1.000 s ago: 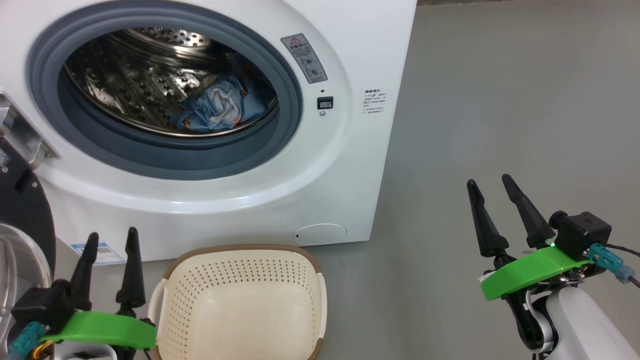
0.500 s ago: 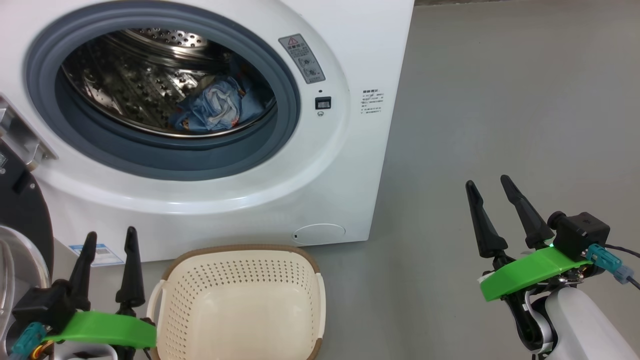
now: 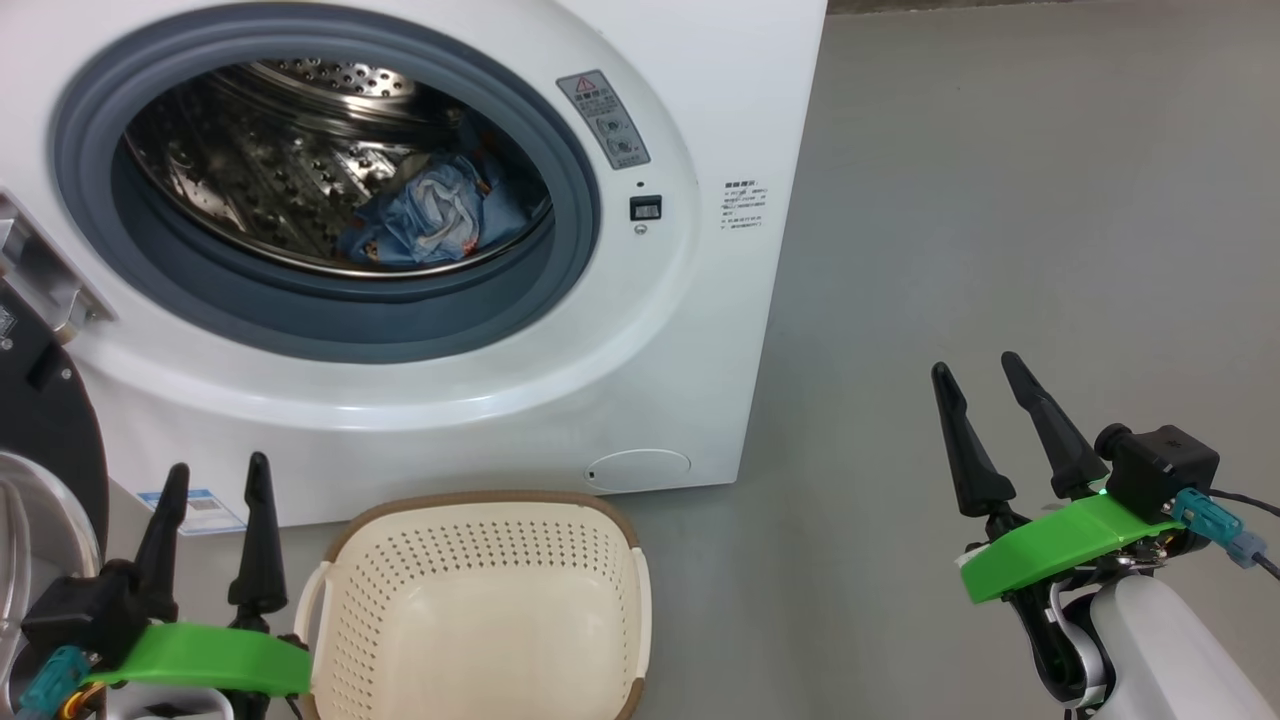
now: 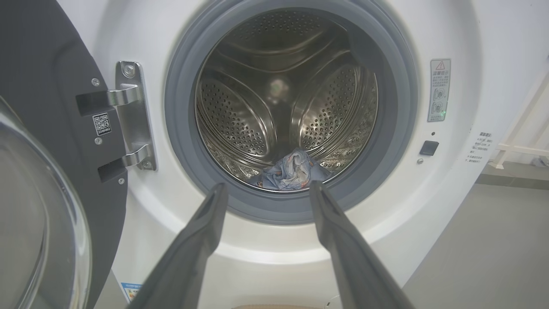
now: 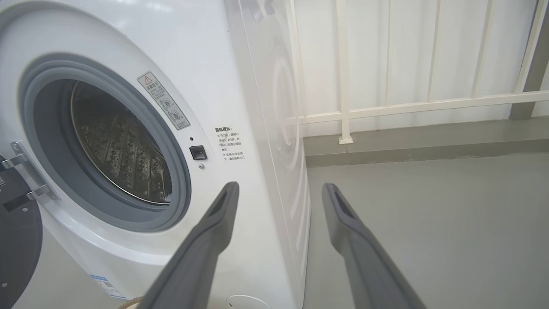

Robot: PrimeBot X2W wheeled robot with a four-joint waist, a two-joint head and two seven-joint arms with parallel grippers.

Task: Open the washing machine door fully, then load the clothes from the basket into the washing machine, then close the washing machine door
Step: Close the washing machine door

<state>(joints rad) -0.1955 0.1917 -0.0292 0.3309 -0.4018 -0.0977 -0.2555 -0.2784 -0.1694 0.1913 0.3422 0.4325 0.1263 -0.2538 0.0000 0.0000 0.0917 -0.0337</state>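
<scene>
Nearest the camera in the head view, the left fingers (image 3: pixel 262 545) are pointing upward at the lower left, standing wide apart and gripping nothing. The right fingers (image 3: pixel 968 455) are rising at the lower right over the grey floor (image 3: pixel 1000 200), likewise spread wide and holding nothing, well apart from everything else. Just beside the left fingers, the basket (image 3: pixel 480 497) is sitting on the floor directly in front of the washing machine (image 3: pixel 640 340), its brown rim lying close to the white front panel. At the far left edge, the washing machine door (image 3: pixel 40 420) is hanging swung open, its black rim and clear glass bowl showing beside the left fingers, and in the left wrist view it is hanging from a steel hinge (image 4: pixel 133 116) at the left of the opening. A blue sticker (image 3: pixel 195 508) is showing on the machine's lower corner behind the left fingers. Further in, the grey-blue gasket (image 3: pixel 330 320) is ringing the open mouth, and the clothes (image 3: pixel 430 215) are lying bunched at the bottom of the steel drum (image 3: pixel 250 150), blue fabric with a pale piece folded among it. Beyond the machine, in the right wrist view, a white railing (image 5: pixel 343 68) is standing along the wall.
</scene>
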